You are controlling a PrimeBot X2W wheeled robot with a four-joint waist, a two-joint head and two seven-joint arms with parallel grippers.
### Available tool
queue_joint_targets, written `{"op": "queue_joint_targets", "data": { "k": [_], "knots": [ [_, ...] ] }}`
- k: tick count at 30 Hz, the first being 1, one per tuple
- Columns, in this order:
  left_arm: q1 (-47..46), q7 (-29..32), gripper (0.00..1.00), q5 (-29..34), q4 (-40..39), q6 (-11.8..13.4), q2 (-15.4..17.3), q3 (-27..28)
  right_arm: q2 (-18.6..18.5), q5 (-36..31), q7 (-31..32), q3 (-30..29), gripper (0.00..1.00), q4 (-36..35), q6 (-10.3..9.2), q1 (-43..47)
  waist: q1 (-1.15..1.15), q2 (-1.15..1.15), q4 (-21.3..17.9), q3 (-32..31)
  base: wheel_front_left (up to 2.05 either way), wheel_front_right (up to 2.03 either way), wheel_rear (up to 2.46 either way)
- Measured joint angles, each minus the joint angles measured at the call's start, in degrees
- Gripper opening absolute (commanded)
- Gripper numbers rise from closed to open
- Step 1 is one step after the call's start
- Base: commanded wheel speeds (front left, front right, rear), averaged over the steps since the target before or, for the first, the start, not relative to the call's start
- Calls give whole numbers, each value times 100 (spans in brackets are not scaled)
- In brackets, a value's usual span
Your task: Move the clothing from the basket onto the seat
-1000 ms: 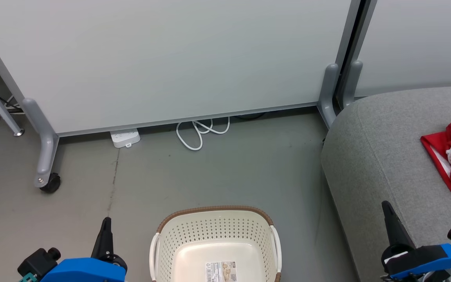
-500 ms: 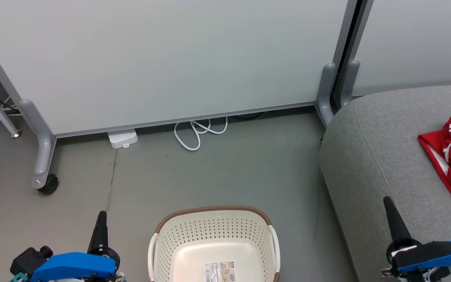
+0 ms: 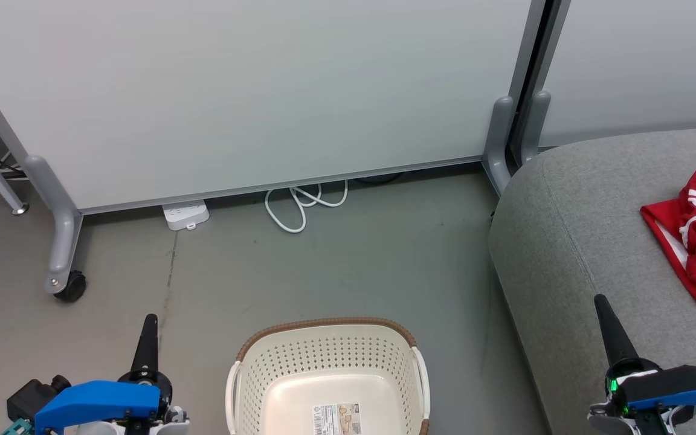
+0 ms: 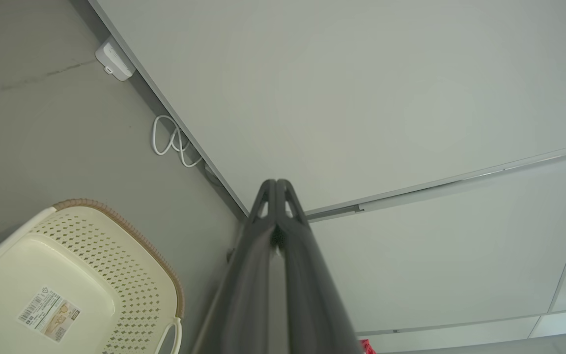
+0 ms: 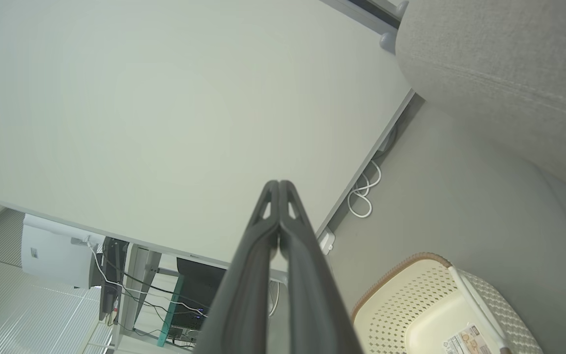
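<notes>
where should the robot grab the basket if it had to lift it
By the white side handles: left gripper on the left handle from the left, right gripper on the right handle from the right. Each is a thin loop standing off the basket wall, so a finger can probably slip behind; the wall looks too broad. Both grippers are shut and must open.

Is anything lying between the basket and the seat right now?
No. In the head view, only a bare strip of grey floor separates the basket from the seat; the right wrist view agrees.
</notes>
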Motion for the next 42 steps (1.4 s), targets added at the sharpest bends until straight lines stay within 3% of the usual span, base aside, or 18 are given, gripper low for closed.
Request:
{"op": "queue_joint_targets", "data": {
  "k": [42],
  "knots": [
    [-190,522,0,-1673,-335,0,-76,420,18,2016,258,-67,0,40,-1,-237,0,0,-130,6,0,0,0]
  ]
}}
